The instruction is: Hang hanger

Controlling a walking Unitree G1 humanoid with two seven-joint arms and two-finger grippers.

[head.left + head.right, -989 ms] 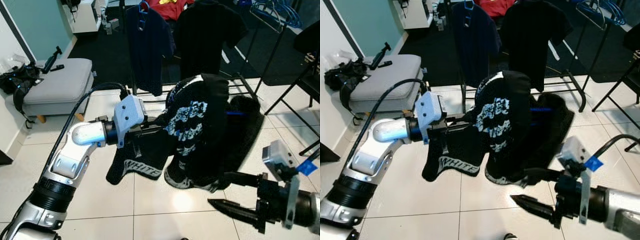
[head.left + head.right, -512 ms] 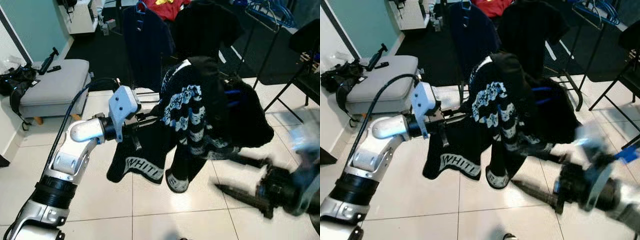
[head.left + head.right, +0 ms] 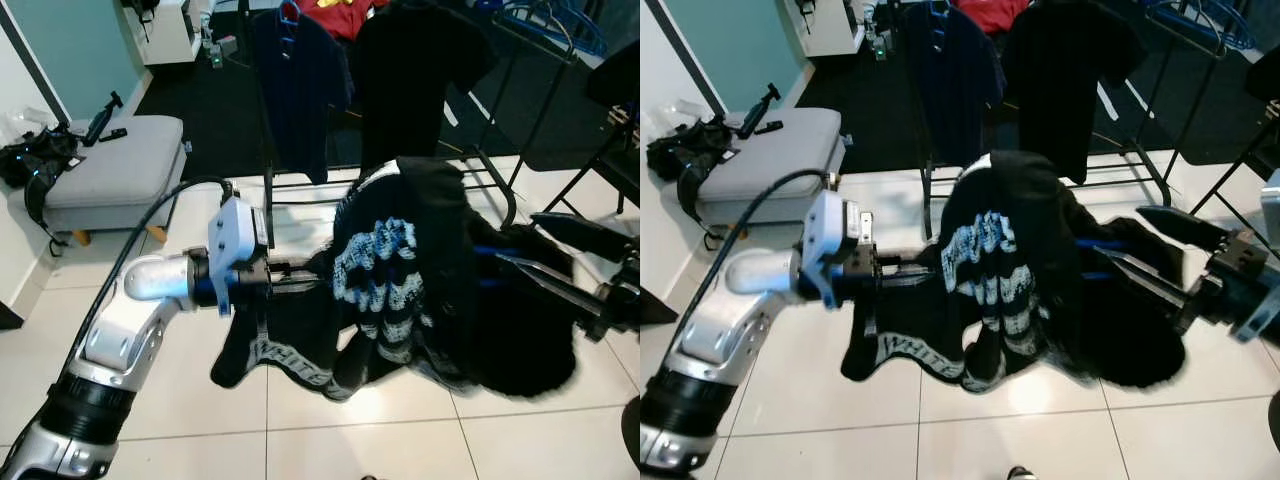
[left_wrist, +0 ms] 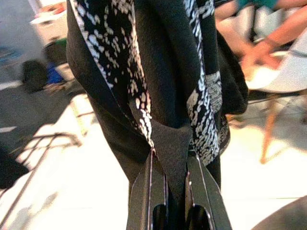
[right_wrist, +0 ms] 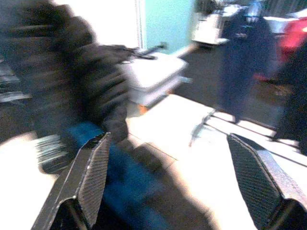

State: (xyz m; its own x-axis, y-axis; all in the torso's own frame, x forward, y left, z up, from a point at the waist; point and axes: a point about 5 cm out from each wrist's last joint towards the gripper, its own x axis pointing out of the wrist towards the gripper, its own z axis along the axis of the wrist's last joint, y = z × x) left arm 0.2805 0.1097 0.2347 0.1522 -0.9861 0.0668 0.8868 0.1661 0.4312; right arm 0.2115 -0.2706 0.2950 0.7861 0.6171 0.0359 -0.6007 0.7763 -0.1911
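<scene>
Our right gripper (image 3: pixel 1160 245) has risen from 5 o'clock to 3 o'clock, fingers spread, beside the black white-patterned knit garment (image 3: pixel 400 270) on its blue hanger (image 3: pixel 1095 245). Our left gripper (image 4: pixel 171 165) is clenched on that garment's fabric at 9 o'clock.

Room in a home, in use as a laundry and dressing corner. Floor of pale glossy tiles (image 3: pixel 300 440), giving way to dark carpet (image 3: pixel 200 110) on the far side. Far centre: black metal clothes rail (image 3: pixel 500 175) carrying a navy shirt (image 3: pixel 295 85) and a black T-shirt (image 3: pixel 420 70) on hangers. Far left: grey padded footstool (image 3: pixel 115 165) on wooden legs, a black bag (image 3: pixel 35 160) on top of it, teal wall (image 3: pixel 80 45) behind. Right edge: folding chair legs (image 3: pixel 600 170).
</scene>
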